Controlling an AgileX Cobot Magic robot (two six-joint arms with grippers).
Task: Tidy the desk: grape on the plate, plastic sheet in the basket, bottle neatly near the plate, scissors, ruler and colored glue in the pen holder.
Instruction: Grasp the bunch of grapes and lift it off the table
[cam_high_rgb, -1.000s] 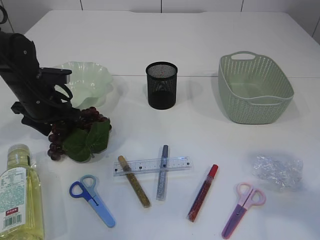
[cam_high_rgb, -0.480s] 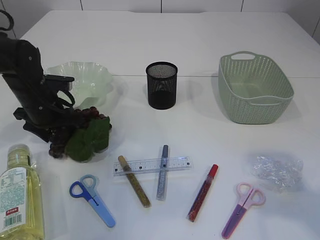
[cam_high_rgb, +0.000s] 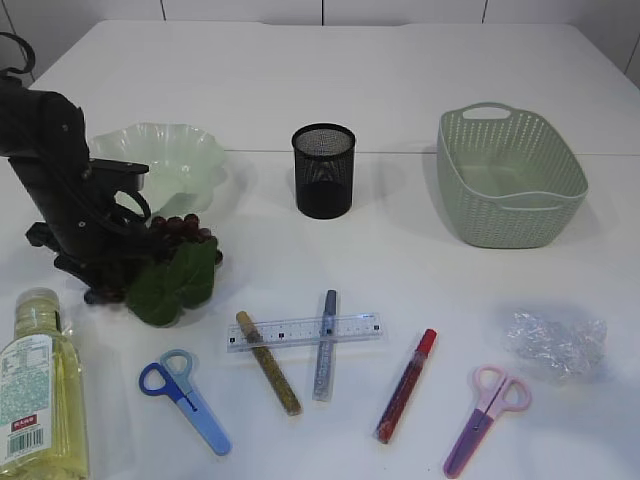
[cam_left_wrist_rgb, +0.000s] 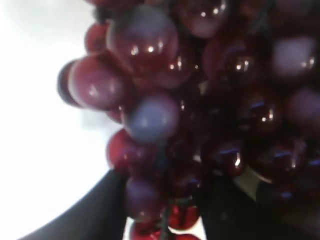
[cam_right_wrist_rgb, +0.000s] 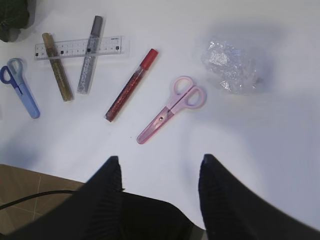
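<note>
Exterior view: a white tabletop (cam_high_rgb: 400, 90). At left, the left hand (cam_high_rgb: 105, 270) is down on the grapes (cam_high_rgb: 180, 228), which lie just in front of the green plate (cam_high_rgb: 165, 160), not on it. Whether it has a grip cannot be told here. A bottle (cam_high_rgb: 35, 385) stands near the front left edge. A black pen holder (cam_high_rgb: 323, 170) sits mid-table, a basket (cam_high_rgb: 508, 178) at right, both with open room around them.

Left wrist view: grapes (cam_left_wrist_rgb: 190, 100) fill the frame between dark fingers (cam_left_wrist_rgb: 90, 210); closure is unclear. A loose hold could likely drop the bunch short of the plate, or snag its leaf.

Right wrist view: the right hand (cam_right_wrist_rgb: 159, 170) hangs released, holding nothing, over the front edge. Ahead lie pink scissors (cam_right_wrist_rgb: 172, 107), red glue (cam_right_wrist_rgb: 131, 85), a ruler (cam_right_wrist_rgb: 77, 47) crossed by two more glue tubes, blue scissors (cam_right_wrist_rgb: 19, 87), and a plastic sheet (cam_right_wrist_rgb: 230, 65), well apart.
</note>
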